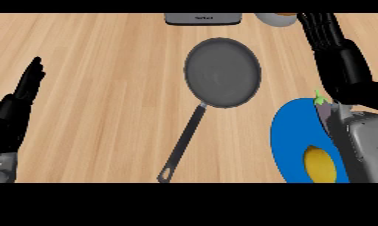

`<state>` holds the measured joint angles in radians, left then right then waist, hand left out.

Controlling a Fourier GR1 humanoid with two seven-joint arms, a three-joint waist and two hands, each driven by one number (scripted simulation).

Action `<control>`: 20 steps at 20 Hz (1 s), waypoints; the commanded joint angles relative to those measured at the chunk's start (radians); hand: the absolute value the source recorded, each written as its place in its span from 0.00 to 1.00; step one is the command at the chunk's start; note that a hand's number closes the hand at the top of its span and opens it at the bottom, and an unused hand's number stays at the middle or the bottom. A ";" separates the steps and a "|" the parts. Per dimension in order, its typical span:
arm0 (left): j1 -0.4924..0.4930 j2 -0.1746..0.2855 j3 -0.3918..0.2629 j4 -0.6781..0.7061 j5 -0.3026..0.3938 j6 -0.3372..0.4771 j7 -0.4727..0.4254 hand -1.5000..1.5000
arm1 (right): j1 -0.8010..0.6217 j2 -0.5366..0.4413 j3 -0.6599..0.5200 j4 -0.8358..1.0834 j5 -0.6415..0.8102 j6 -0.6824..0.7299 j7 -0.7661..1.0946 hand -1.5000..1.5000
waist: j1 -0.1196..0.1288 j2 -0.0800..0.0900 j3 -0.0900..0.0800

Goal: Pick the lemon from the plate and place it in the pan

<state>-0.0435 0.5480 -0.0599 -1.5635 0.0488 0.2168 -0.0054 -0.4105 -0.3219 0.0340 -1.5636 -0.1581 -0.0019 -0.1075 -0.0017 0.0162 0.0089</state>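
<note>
A yellow lemon [319, 164] lies on the near part of a blue plate [290, 132] at the lower right. The dark grey pan [221, 72] stands in the middle of the counter, its long handle [183, 142] pointing toward me and to the left. My right hand [336, 57] is open, with straight fingers reaching past the plate's far edge to the right of the pan, well beyond the lemon. Its grey forearm [362, 142] crosses the plate's right side and hides part of it. My left hand [22, 97] rests open at the left edge, fingers up.
A purple eggplant [325, 110] with a green stem lies on the plate's far side, partly under my right wrist. A grey appliance [203, 18] and a pale round object [276, 19] sit at the counter's far edge. Bare wood lies between the left hand and the pan.
</note>
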 commanded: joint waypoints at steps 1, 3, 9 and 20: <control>-0.032 -0.025 0.031 0.004 0.037 -0.041 0.047 0.50 | 0.082 -0.034 -0.033 -0.049 -0.062 0.106 -0.024 1.00 | -0.003 -0.017 -0.009; -0.083 -0.094 0.025 0.019 0.090 -0.004 0.090 0.50 | 0.110 -0.076 -0.021 -0.089 -0.146 0.225 -0.019 1.00 | -0.020 -0.017 -0.008; -0.033 -0.220 0.018 -0.015 0.206 0.016 0.133 0.50 | 0.331 -0.320 -0.160 -0.140 0.038 0.261 -0.168 1.00 | -0.071 -0.027 -0.007; -0.061 -0.230 0.005 -0.048 0.211 -0.002 0.190 0.50 | 0.749 -0.509 -0.435 -0.159 0.274 0.347 -0.646 0.00 | -0.026 -0.021 -0.008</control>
<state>-0.1062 0.3379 -0.0325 -1.5923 0.2710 0.2140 0.1737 0.2381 -0.7951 -0.3364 -1.7066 0.0212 0.3428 -0.6232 -0.0468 -0.0065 0.0013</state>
